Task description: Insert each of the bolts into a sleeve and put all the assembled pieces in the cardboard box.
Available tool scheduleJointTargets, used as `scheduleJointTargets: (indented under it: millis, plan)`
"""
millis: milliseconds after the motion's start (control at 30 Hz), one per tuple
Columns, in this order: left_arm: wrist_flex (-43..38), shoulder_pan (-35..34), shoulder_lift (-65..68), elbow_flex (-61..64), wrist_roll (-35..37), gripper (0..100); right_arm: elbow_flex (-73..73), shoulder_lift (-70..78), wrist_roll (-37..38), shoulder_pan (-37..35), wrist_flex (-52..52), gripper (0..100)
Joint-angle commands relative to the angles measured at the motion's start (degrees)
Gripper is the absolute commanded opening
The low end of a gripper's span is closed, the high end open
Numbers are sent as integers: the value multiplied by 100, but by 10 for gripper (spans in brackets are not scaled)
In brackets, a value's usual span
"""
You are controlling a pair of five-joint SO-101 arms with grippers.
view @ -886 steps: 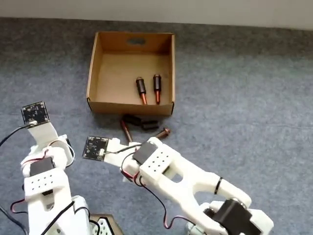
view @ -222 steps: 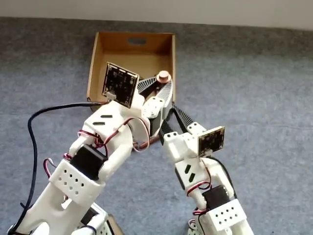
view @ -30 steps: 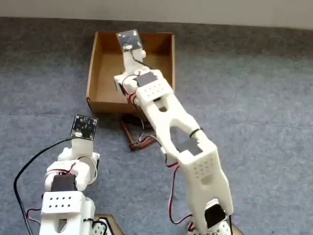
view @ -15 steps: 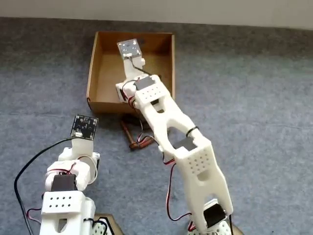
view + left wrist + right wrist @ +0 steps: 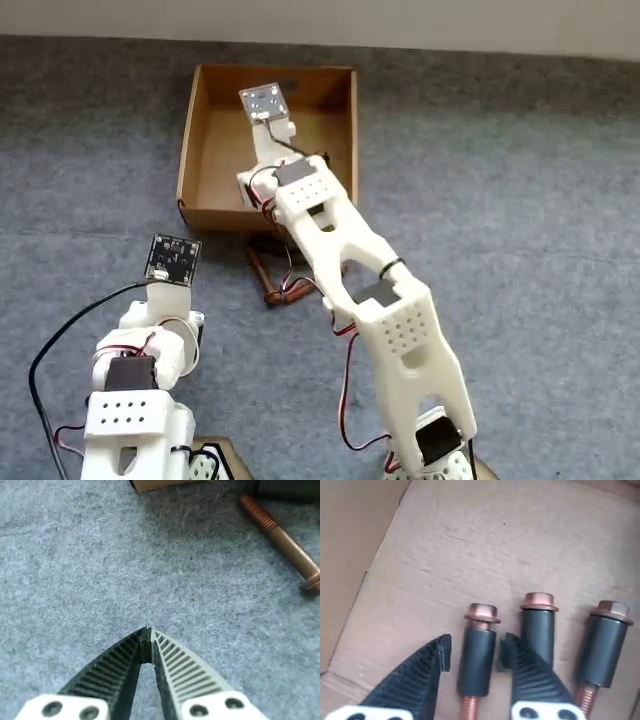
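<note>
Reaching into the cardboard box, the R arm holds the right gripper spread apart, jaws either side of the nearest assembled piece w/ a slim gap each side, so it's released, not squeezing. That piece lies flat on the box floor: copper head pointing away from the gripper, dark sleeve round the shank, threaded end showing btwn the fingers. Two more lie alongside, approx parallel, heads the same way: the middle piece just beside one finger, the third piece next to it, apart from both fingers. The L arm sits folded back, well apart from the box; the left gripper is clenched, tips touching, nothing btwn them, hovering over grey carpet. Outside the box, near its front wall, a loose bolt lies on the carpet, threaded end toward the box. A second bolt lies just beside its head, and a black sleeve sits close to the wall, partly hidden by the R arm.
</note>
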Motion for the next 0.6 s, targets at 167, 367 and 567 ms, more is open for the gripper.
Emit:
scheduleJointTargets:
  millis: [167,367,567]
  plan:
    - [0,-4,-4,-13,44,19,-1402,-251,-9,-48,558,187]
    - [-9,-4,-4,-13,44,20,-3486,-980,-9,-110,2079,187]
    - [-18,-4,-4,-13,44,20,-5323,-1411,0,110,3310,187]
